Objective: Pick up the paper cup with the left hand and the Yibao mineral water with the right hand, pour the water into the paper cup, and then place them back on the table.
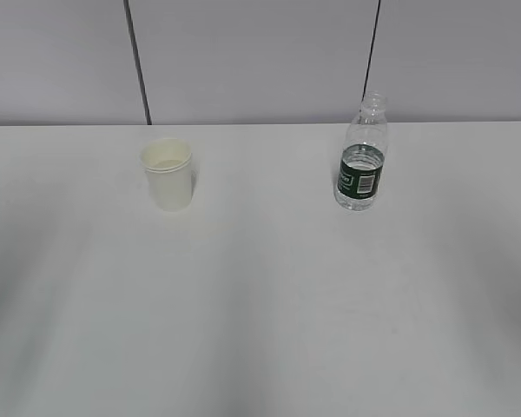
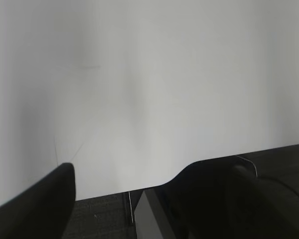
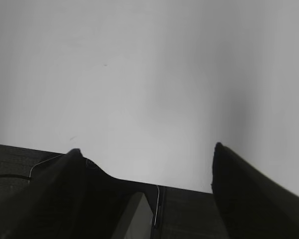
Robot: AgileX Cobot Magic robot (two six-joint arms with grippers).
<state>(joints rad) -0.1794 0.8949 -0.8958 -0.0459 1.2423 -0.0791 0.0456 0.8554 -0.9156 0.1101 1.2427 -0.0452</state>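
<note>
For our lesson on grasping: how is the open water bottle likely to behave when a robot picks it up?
The Yibao mineral water has thin clear ribbed walls, so it probably dents under a firm squeeze. It is capless and holds water, so tilting may spill. Tall and narrow, it could tip if nudged high.

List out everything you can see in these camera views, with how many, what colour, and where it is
paper cup: one, cream-white, upright on the table, left of centre, toward the back
Yibao mineral water: one, clear with a dark green label, no cap, upright on the table, right of centre, apart from the cup
table: one, white, fills most of every view
wall panels: light grey with dark seams, behind the table
floor: dark, below the table's near edge in both wrist views
left hand: one, black, fingers spread, over the table's near edge, holding nothing
right hand: one, black, fingers spread, over the near edge, holding nothing
</note>
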